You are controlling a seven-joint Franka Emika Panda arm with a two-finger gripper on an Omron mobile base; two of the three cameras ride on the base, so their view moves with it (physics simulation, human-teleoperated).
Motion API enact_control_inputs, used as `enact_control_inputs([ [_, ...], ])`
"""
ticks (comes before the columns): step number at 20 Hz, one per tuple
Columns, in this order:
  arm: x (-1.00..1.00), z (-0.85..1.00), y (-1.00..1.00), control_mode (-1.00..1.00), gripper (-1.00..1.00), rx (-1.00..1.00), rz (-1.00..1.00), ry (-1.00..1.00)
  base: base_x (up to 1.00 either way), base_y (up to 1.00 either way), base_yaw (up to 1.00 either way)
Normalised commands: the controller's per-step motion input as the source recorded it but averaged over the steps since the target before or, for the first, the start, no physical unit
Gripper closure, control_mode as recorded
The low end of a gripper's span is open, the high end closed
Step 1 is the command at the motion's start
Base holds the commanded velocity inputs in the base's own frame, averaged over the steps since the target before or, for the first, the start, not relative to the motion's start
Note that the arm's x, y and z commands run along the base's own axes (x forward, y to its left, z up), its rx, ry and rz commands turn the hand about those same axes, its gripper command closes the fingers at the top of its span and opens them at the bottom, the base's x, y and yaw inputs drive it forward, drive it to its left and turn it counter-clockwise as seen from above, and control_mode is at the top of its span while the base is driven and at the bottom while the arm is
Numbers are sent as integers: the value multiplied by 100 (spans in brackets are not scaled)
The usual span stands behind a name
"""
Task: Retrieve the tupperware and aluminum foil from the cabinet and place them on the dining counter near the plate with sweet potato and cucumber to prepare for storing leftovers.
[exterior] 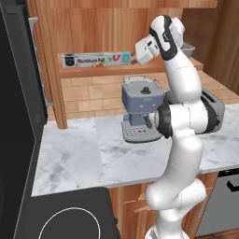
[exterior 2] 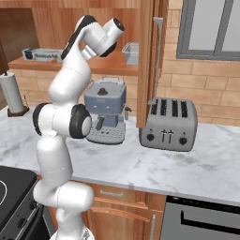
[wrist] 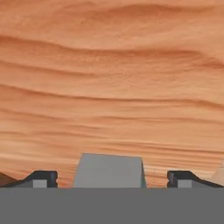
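Here, a rendered kitchen: a white-grey marble worktop (exterior: 79,154) runs below a tan brick backsplash (exterior: 88,95), with the open brown wooden cabinet (exterior: 93,28) on the wall above it. A grey-framed window (exterior 2: 211,28) sits at the right end of the wall, and a black stove top (exterior: 70,217) adjoins the worktop's left end. The white robot arm (exterior: 182,140) rises in front of the worktop and reaches up into the cabinet.

Toward the back edge of the worktop stand a silver four-slot toaster (exterior 2: 168,123), a blue-grey coffee machine (exterior 2: 107,110) to its left, and — near the far left — a white paper-towel roll (exterior 2: 12,93).

On the cabinet shelf, the light-blue aluminum foil (exterior: 95,59) carton lies lengthwise along the left part. The grey tupperware (exterior 2: 131,53) sits at the shelf's right end, well apart from the foil.

The gripper (wrist: 111,177) faces the cabinet's wood-panelled back — its jaws stand wide, with one end of the foil carton between the fingertips (wrist: 41,178), not clamped.
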Motion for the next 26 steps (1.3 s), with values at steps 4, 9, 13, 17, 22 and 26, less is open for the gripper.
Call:
enact_control_inputs([
  [4,36,-1,0,-100,-100,0,7,9,0,0,0],
  [9,31,0,4,-100,-100,0,10,8,0,0,0],
  [13,7,0,21,-100,-100,0,10,5,0,0,0],
  [17,0,-1,32,-100,-100,0,11,0,0,0,0],
  [22,0,-3,36,-100,-100,0,11,0,0,0,0],
  [26,-18,-38,19,-100,100,-1,4,-3,0,0,0],
])
